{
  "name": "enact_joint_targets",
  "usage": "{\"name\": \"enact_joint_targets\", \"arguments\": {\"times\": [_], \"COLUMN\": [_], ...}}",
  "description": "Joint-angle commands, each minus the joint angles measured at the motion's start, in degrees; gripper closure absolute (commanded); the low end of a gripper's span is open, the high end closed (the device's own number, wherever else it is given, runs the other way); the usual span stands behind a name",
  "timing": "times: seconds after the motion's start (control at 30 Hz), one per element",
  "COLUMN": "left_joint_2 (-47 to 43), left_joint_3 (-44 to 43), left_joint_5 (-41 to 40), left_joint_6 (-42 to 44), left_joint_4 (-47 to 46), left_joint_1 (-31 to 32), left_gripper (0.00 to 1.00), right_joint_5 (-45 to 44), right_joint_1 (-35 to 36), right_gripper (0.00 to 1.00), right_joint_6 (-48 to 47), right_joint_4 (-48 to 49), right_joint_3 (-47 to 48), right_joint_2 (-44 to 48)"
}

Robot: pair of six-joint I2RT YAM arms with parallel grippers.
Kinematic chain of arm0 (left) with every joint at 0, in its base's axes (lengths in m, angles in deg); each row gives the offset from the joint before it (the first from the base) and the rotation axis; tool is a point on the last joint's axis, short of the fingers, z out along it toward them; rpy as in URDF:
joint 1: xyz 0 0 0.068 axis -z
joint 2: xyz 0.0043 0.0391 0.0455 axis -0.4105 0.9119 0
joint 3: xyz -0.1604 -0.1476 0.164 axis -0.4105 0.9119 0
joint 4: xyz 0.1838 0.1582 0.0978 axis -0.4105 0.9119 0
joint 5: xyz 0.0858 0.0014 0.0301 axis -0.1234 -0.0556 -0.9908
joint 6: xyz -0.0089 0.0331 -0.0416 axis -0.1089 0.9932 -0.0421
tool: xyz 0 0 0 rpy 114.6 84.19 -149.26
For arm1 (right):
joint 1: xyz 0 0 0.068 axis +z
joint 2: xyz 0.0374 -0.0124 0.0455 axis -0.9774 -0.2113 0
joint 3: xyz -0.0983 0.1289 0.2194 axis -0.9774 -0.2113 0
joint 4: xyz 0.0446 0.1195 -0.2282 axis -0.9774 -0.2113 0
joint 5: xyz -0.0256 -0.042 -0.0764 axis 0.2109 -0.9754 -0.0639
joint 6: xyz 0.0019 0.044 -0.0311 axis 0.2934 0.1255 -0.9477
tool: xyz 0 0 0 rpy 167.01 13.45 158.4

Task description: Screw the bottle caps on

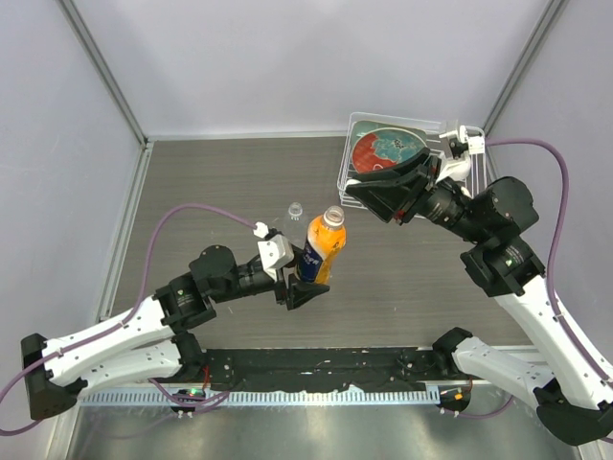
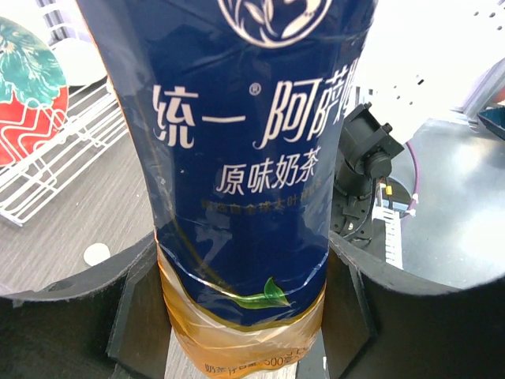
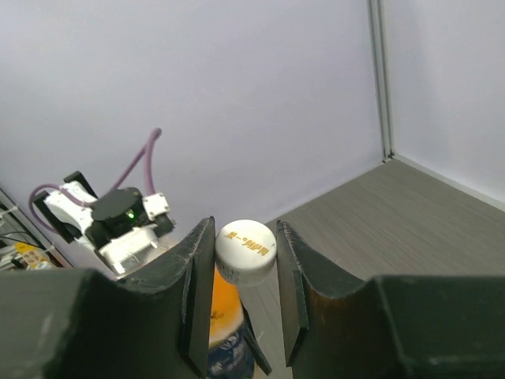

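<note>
**Mia:** Where is the orange bottle?

**Tom:** The left gripper squeezes it round the middle, near the centre of the table. I can't tell if its bottom touches the table. Its top looks bare to me.

**Mia:** And the cap?

**Tom:** The right gripper pinches the white cap between its two fingers. It is up in the air, to the right of the bottle top and not touching it.

**Mia:** So what is the job now?

**Tom:** I think it is putting that cap on. The cap should come right over the bottle's mouth and sit flat. If it sits crooked, the turns may jam.

**Mia:** Then twist?

**Tom:** Yes, press down softly and turn. The left one must hold tight so the bottle does not spin too. The bottle seems to lean a little, so the cap should lean the same way.
</note>
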Motion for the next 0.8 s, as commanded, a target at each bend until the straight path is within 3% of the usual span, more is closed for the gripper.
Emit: {"name": "enact_joint_targets", "arguments": {"times": [0.0,0.77], "left_joint_2": [-0.31,0.65], "left_joint_3": [1.19,3.74], "left_joint_5": [1.38,1.03], "left_joint_6": [-1.29,-0.50], "left_joint_4": [-5.81,-9.50], "left_joint_1": [-0.85,-1.56], "left_gripper": [0.44,0.45], "right_joint_5": [3.37,11.19], "right_joint_1": [0.23,1.37], "right_gripper": [0.86,0.86], "right_joint_6": [4.42,4.87], "right_joint_4": [6.39,9.29], "right_joint_3": [1.23,-1.40], "right_joint_2": [0.09,-0.79]}}
